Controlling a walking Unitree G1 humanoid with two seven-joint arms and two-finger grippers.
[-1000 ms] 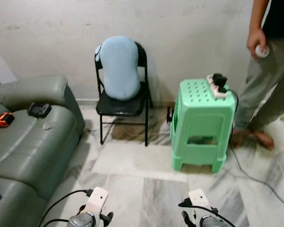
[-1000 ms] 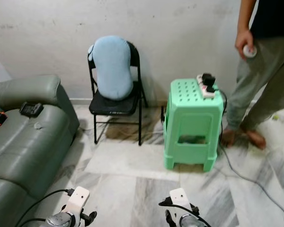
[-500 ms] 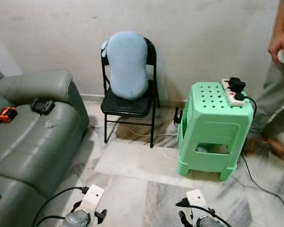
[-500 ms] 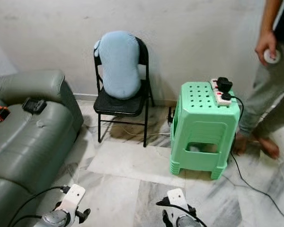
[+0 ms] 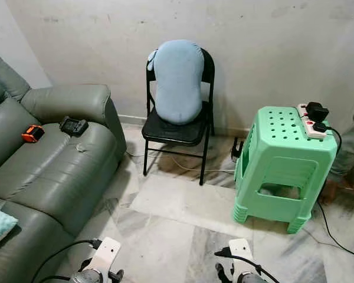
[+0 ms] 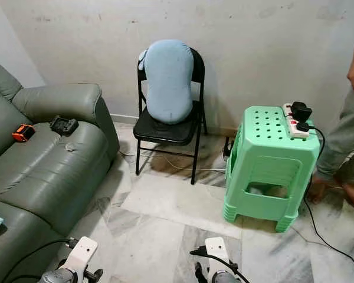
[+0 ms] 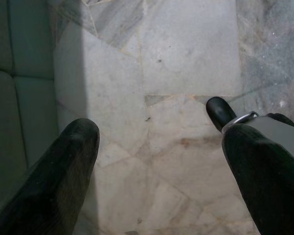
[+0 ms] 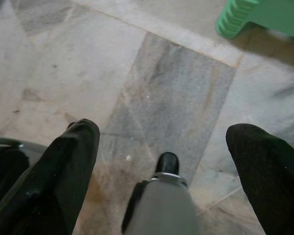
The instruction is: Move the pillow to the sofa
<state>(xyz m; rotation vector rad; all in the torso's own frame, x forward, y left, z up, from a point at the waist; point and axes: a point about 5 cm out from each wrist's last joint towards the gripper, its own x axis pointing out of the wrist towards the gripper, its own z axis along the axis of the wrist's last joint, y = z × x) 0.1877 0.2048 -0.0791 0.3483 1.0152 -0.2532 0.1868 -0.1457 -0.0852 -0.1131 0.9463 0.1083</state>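
A light blue pillow stands upright on a black folding chair against the far wall. The grey leather sofa runs along the left, its armrest close to the chair. Both arms hang low at the bottom of the eye views, far from the pillow. My left gripper is open over the marble floor beside the sofa's side, nothing between its fingers. My right gripper is open over bare floor too, with a green stool leg at the frame's corner.
A green plastic stool with a power strip and plugs stands right of the chair; a cable trails on the floor. A person stands at the far right. An orange device and a black device lie on the sofa.
The camera has swung left and moved slightly closer: chair, pillow and stool shifted right in the picture, more sofa shows, and the person has slid mostly out of frame. Grippers stay open.
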